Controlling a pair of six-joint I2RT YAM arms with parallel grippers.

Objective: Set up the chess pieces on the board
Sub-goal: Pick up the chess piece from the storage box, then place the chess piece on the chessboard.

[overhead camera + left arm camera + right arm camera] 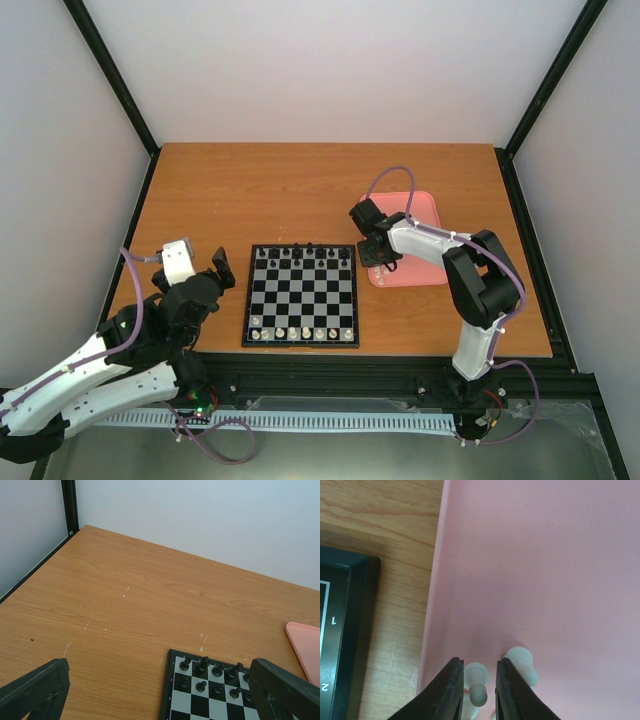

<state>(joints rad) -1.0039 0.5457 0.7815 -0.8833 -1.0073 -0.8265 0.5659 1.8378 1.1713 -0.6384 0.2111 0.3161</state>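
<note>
The board (301,296) lies at the table's middle. Cream-white chess pieces (300,332) line its near row, and black figures (300,256) fill its far two rows. My right gripper (378,255) is down in the pink tray (545,555). Its fingers (451,685) straddle a white pawn (478,677) standing upright, with a thin gap on the right. A second white piece (524,662) lies just outside the right finger. My left gripper (215,275) hovers wide open left of the board (200,705), holding nothing.
The pink tray (420,215) sits right of the board, its left rim close to the board's black border (345,630). Black frame posts run along the table's left and right edges. Bare wood (125,605) stretches behind and left of the board.
</note>
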